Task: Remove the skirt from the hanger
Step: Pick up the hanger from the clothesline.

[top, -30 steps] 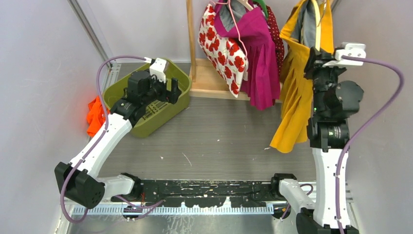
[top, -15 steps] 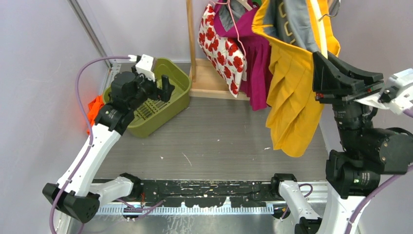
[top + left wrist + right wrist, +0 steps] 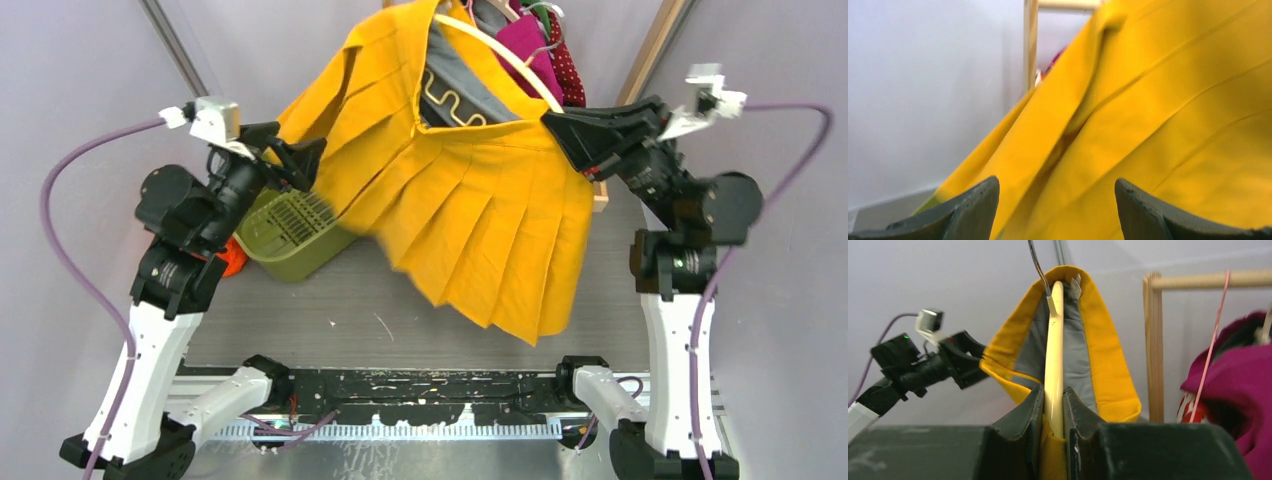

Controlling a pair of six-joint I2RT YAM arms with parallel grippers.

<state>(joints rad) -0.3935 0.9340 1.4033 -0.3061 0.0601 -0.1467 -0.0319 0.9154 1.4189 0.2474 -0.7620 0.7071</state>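
While clamping the cream hanger [image 3: 1054,365] tightly between its fingers, the right gripper [image 3: 572,132] is holding the yellow skirt [image 3: 480,210] spread out in the air above the table [image 3: 300,320], with the waistband hanging around the hanger. The left gripper [image 3: 297,160] is hovering at the skirt's left edge with its jaws spread wide, grasping nothing. Below it, the green basket [image 3: 285,235] is sitting on the table. Farther back, the wooden rack [image 3: 1153,340] is carrying a magenta garment [image 3: 1233,370].

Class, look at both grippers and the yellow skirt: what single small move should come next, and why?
Probably ease the left gripper forward and close it on the yellow skirt: its jaws stand open with fabric just ahead, while the right gripper clamps the hanger.
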